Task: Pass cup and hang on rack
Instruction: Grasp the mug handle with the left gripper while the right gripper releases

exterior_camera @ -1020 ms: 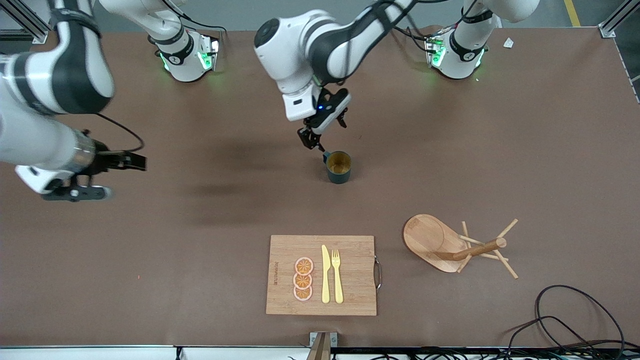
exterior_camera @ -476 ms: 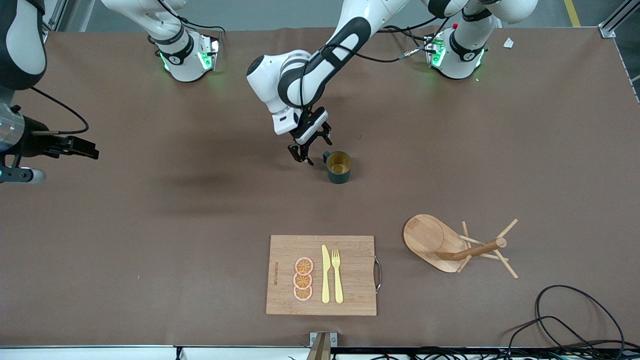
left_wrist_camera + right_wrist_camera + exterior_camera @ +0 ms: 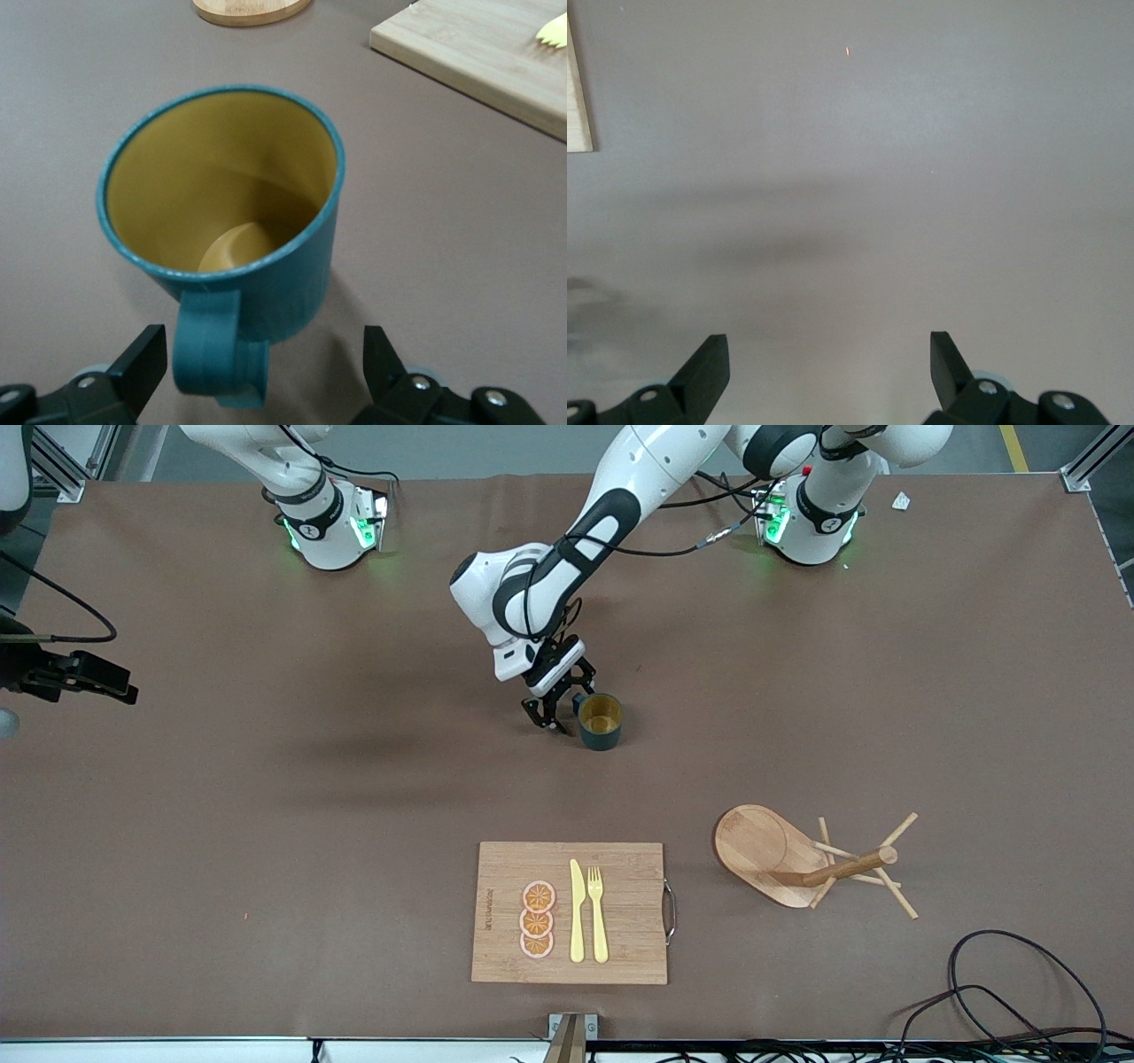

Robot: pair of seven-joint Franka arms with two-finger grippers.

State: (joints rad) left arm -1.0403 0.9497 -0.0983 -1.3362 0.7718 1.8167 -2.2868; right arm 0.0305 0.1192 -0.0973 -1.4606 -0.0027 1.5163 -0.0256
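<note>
The cup (image 3: 601,721) stands upright on the bare table (image 3: 266,850) near its middle, mouth up, farther from the front camera than the board (image 3: 570,912) and the rack (image 3: 811,859). The left gripper (image 3: 556,710) is low beside it, on the handle side, toward the right arm's end of the table. In the left wrist view the cup's handle (image 3: 213,354) points between the two fingers (image 3: 142,363), which are spread wide with a gap on each side; nothing is clamped. Whether the fingertips touch the table cannot be told.

The rack stands well apart from the cup, toward the left arm's end, its post and pegs leaning toward the camera's edge.

The right gripper (image 3: 89,682) hangs at the table's edge at the right arm's end, its arm mostly cut off. Its wrist view shows its fingers (image 3: 704,372) apart over bare table, holding nothing.
</note>
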